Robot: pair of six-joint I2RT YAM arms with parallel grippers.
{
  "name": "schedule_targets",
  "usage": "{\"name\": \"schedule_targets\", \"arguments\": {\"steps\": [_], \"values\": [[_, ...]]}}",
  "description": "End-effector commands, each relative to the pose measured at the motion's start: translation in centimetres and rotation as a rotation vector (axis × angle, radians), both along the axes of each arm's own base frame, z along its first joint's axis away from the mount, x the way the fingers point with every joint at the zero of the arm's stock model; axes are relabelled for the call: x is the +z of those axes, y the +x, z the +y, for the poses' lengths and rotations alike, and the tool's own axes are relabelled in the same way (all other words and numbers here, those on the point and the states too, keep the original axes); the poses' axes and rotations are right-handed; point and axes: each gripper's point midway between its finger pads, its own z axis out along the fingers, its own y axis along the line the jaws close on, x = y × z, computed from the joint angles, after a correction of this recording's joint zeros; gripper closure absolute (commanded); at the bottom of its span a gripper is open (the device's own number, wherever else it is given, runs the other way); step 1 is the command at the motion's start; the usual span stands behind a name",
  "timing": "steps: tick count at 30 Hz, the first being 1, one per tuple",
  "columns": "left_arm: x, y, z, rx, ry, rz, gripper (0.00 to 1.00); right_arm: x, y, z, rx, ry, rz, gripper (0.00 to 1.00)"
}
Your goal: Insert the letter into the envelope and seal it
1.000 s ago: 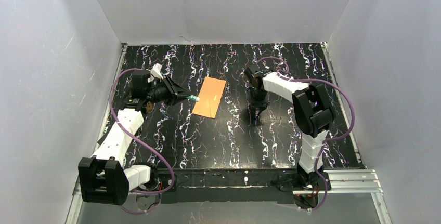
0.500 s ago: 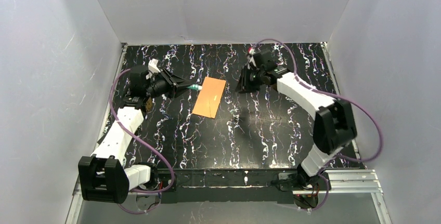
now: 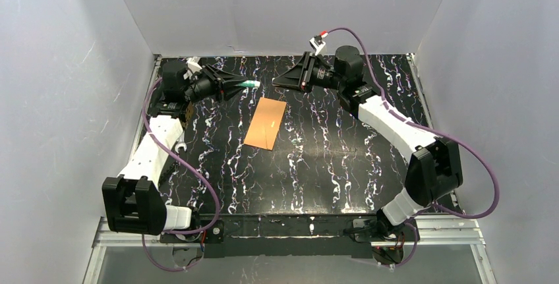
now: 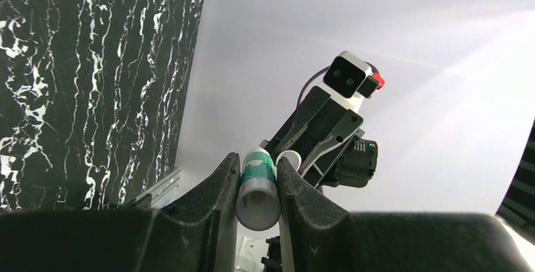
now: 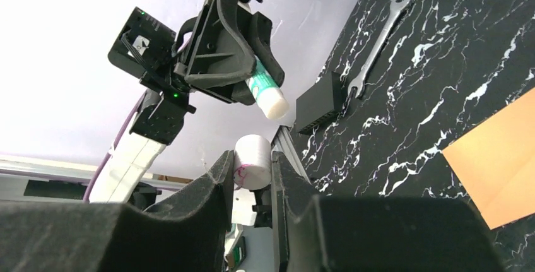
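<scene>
Two pincers, both clenched: my left pincer (image 4: pixel 258 166) grips a green-and-white tube (image 4: pixel 258 190), probably glue, and my right pincer (image 5: pixel 252 161) nips a small white cylinder (image 5: pixel 252 152), perhaps its cap. They face each other tip to tip, near but apart. Below and between them, well clear, the envelope (image 3: pixel 265 122) lies flat on the table (image 3: pixel 329 165). The letter I cannot see; it may be inside. Thin, light, floppy paper, I judge, apt to skate: pin one end and work the flap edge.
</scene>
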Motion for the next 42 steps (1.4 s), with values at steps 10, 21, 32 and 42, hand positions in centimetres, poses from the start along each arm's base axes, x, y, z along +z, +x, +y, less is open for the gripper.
{"name": "schedule_targets", "arguments": {"steps": [10,21,32,42], "values": [[3.2,-1.4,-1.5,-0.127,-0.023,-0.095,1.0,1.4,-1.1,2.1,0.121,-0.035,-0.034,0.9],[4.0,-1.8,-2.1,-0.157,0.0,-0.153,1.0,2.2,-0.9,3.1,0.147,-0.027,-0.065,0.9],[4.9,-1.7,-2.3,-0.174,0.001,-0.183,1.0,0.5,-0.2,3.3,0.142,-0.1,-0.052,0.91],[6.2,-1.6,-2.7,-0.167,-0.171,-0.111,1.0,3.2,-1.3,4.4,0.186,0.062,-0.038,0.9]]}}
